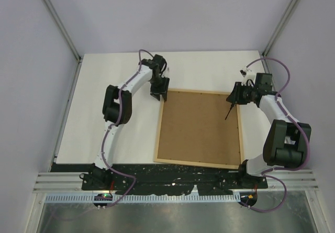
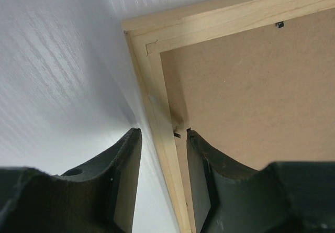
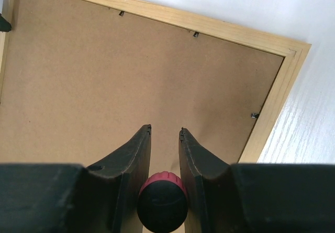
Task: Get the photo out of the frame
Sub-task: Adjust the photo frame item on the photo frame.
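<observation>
On the counter (image 1: 104, 112), right of centre: frame (image 1: 200, 128) back-up, photo hidden beneath | left jaws partly apart astride left rail at a tab (image 2: 177, 135) | right jaws grip red-handled tool (image 3: 162, 204) | step, likely: freeing backing tabs | next: swing tab aside.

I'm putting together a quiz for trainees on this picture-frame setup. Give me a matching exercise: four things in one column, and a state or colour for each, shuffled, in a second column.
Things
1. left gripper
2. right gripper
3. frame
4. table

States
A. white
B. lies flat, reverse side up
C. shut on a red-and-black tool handle
D. jaws apart, astride the frame's wooden edge

Pairs: 1-D, 2-C, 3-B, 4-A
</observation>
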Robot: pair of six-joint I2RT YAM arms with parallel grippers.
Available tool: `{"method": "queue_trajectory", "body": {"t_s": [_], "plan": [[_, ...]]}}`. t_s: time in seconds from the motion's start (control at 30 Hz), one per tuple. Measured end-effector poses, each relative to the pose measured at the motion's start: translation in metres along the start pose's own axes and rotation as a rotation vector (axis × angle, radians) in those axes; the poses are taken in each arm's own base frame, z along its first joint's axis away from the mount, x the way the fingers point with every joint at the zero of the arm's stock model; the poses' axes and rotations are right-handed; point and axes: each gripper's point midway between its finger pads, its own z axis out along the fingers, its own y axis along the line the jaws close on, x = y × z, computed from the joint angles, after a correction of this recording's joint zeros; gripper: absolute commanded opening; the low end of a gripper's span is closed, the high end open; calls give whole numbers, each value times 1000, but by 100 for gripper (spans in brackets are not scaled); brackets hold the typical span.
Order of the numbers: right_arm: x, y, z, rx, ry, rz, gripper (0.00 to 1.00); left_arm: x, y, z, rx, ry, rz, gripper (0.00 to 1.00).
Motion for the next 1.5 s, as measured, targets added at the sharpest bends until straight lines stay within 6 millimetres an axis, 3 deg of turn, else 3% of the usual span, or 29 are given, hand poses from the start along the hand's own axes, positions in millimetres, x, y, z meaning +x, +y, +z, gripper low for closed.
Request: {"method": "queue_trajectory", "body": {"t_s": [0.4, 0.9, 1.13, 1.23, 1.27, 1.5], "plan": [[0, 5, 2, -9, 4, -10, 8, 10, -2, 5, -62, 21, 50, 34], [-1, 8, 0, -14, -2, -19, 8, 8, -1, 5, -72, 12, 40, 33], [-2, 9, -1, -14, -6, -23, 8, 7, -2, 5, -71, 9, 24, 21], [-3, 10, -1, -15, -8, -26, 8, 5, -3, 5, -71, 5, 23, 10], [-3, 11, -1, -16, -8, -27, 8, 4, -3, 5, -70, 2, 23, 0], [-3, 11, -1, -17, -7, -30, 8, 3, 0, 6, -46, -1, 13, 0]]}}
